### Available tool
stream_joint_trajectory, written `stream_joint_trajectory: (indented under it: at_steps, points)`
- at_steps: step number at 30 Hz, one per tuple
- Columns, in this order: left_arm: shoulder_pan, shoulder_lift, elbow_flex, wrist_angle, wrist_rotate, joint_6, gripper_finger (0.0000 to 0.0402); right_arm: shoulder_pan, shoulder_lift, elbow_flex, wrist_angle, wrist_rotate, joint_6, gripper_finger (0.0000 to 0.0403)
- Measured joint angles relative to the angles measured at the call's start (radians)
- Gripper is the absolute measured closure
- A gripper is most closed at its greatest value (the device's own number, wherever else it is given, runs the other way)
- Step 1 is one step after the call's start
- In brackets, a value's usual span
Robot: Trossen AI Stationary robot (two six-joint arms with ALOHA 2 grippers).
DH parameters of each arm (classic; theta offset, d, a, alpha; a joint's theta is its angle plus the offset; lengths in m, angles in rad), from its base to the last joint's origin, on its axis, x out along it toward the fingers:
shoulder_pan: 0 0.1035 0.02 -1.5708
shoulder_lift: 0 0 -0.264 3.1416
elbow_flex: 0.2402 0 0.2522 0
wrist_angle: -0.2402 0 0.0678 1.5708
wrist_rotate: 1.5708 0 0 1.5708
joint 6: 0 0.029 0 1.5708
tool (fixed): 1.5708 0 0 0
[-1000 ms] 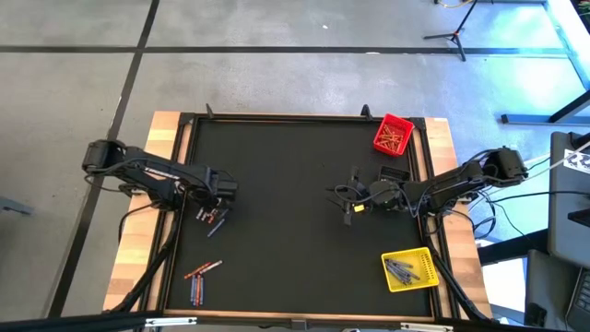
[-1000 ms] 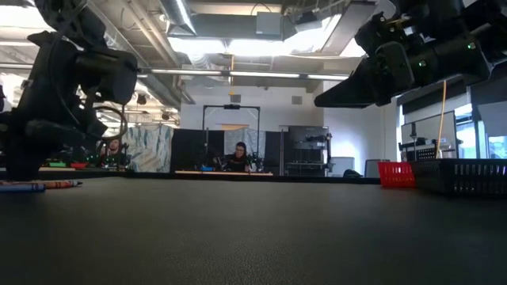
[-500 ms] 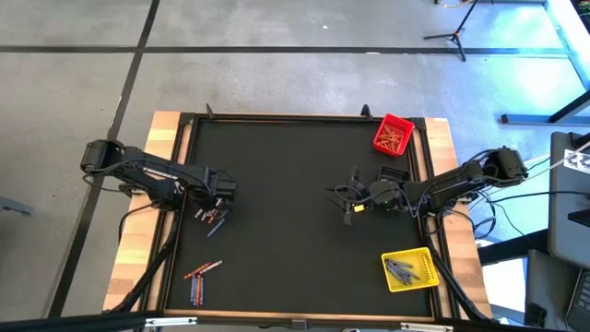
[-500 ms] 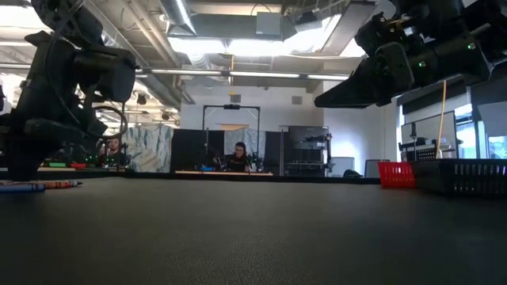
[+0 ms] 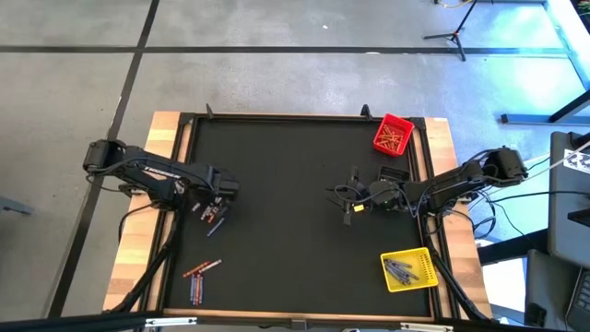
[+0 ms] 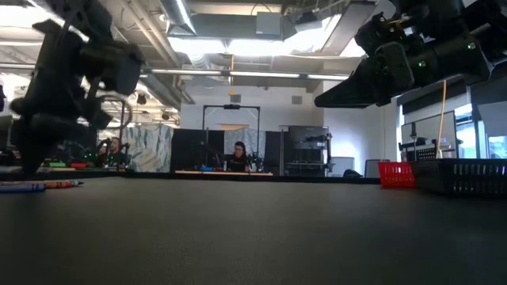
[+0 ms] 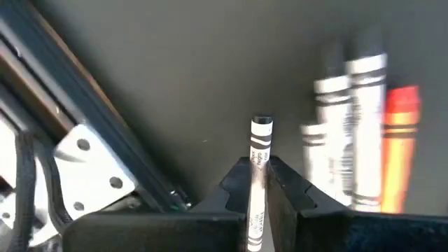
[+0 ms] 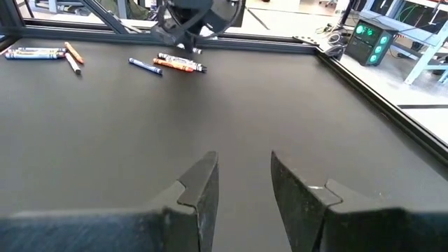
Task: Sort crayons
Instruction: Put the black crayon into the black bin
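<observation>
Compared with a second ago, the left end effector [image 7: 257, 183] has drawn its two dark fingers together and now pinches a thin black crayon with a white-and-black paper wrapper [image 7: 257, 175]; seen from bench height, the left arm has also tipped and shifted slightly. The right arm has not moved.

The pinched crayon stands out forward from between the left fingertips, its tip clear of them, over the black mat of the wood-edged bench [image 5: 277, 175]. Just beside it on the mat lie more crayons: black ones with striped wrappers [image 7: 357, 126] and a red-orange one [image 7: 399, 140]. From above, this small cluster [image 5: 212, 217] sits at the left side of the bench, directly under the left end effector. A second loose group of red-orange and blue crayons [image 5: 198, 277] lies nearer the front left corner, well apart from both arms.

The right end effector [image 8: 241, 183] hovers over the right half of the mat, fingers spread and holding nothing. A red square bin [image 5: 394, 135] containing red-orange crayons stands at the back right corner; a yellow square bin [image 5: 411, 269] containing blue crayons stands at the front right.
</observation>
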Motion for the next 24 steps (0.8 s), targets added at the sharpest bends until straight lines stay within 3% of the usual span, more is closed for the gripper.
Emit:
stream_joint_trajectory:
  at_steps: [7, 13, 17, 24]
  points:
    - [-0.030, -0.011, 0.122, -0.109, -0.082, 0.005, 0.0386, 0.000, 0.000, 0.000, 0.000, 0.059, 0.054, 0.0269]
    - [-0.080, -0.043, 0.188, -0.046, -0.196, 0.062, 0.0386, 0.000, 0.005, 0.000, -0.012, 0.060, 0.075, 0.0215]
    - [-0.125, -0.056, 0.191, 0.146, -0.283, 0.210, 0.0386, 0.000, 0.028, 0.000, -0.001, 0.060, 0.070, 0.0175]
    - [-0.178, -0.056, 0.131, 0.670, -0.283, 0.577, 0.0386, 0.000, 0.086, 0.000, 0.071, 0.050, 0.047, 0.0160]
